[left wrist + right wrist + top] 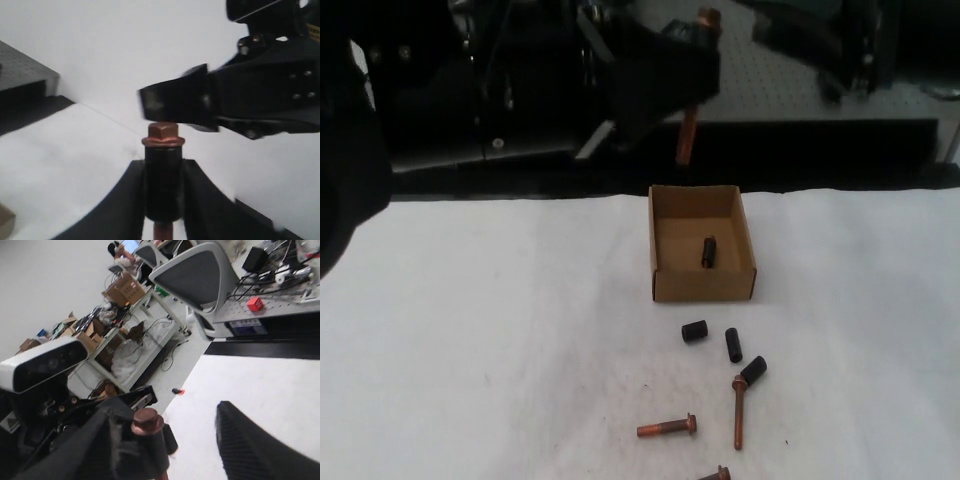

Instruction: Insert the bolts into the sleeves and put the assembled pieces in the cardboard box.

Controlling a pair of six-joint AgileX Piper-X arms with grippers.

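Clenched in the left jaws, the sleeve [162, 187] carries a seated bolt [163, 135]; right jaws hang released around its head. Insertion looks finished; next comes lowering into the cardboard box [702, 285].

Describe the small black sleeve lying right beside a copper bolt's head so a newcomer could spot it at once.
Find the brown cardboard box on the white bench cover. On its near side lie three small black sleeves; pick the sleeve farthest from the box. Only its end meets the head of a copper bolt.
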